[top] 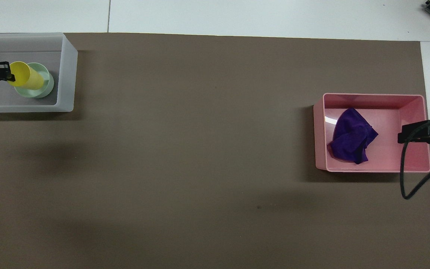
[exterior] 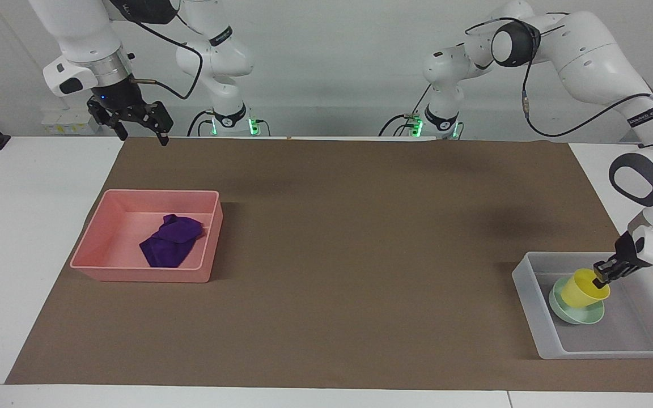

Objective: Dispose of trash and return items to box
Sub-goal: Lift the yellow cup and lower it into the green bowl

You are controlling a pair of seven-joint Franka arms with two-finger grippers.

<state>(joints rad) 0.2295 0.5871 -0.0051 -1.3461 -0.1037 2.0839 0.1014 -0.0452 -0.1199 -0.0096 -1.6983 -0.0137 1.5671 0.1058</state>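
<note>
- Left gripper (exterior: 603, 276), arm bent down over the translucent box (exterior: 530, 294), pinches the tilted yellow cup (exterior: 582, 289) by its rim, base in the mint-green bowl (exterior: 564, 311).
- Right gripper (exterior: 140, 129) waits raised, fingers spread, empty.

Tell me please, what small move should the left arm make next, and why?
Probably open the left gripper and let go. It is shut on the rim of the cup, which leans with its base in the bowl inside the box. The cloth lies in the pink tray; the right gripper waits, open, above the table.
</note>
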